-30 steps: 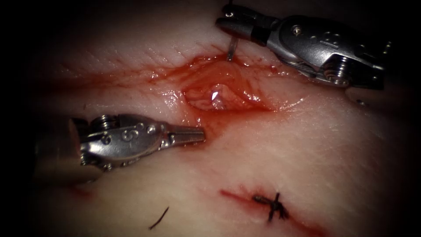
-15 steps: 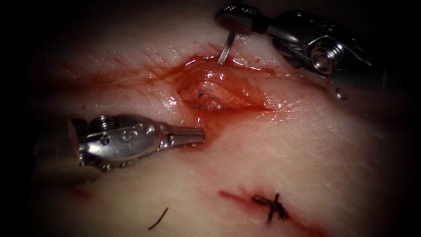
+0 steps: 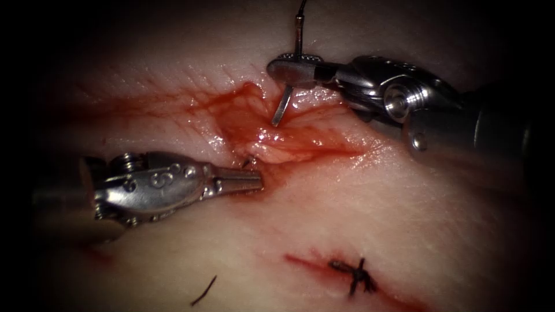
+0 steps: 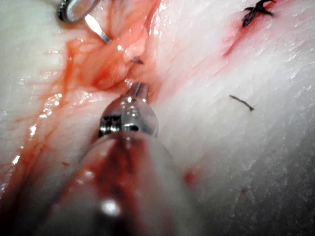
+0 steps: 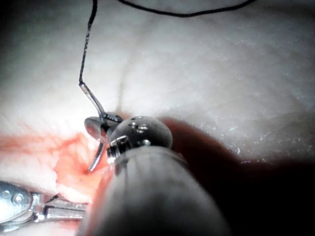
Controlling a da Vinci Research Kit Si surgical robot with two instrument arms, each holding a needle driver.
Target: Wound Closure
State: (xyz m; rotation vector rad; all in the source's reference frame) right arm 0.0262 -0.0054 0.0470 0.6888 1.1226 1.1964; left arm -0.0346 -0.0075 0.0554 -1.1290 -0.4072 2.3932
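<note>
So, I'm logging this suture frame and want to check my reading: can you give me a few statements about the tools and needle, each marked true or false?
1. The right arm's hand grips the curved steel needle near its thread end. True.
2. The needle lies loose on top of the pale pork tissue. False: its front part is sunk into the tissue at the red open cut.
3. The left arm's hand holds the black thread. False: it is shut and empty, left of the cut; the thread trails from the needle's end.
4. A dark knotted stitch sits apart from the open cut. True.
</note>
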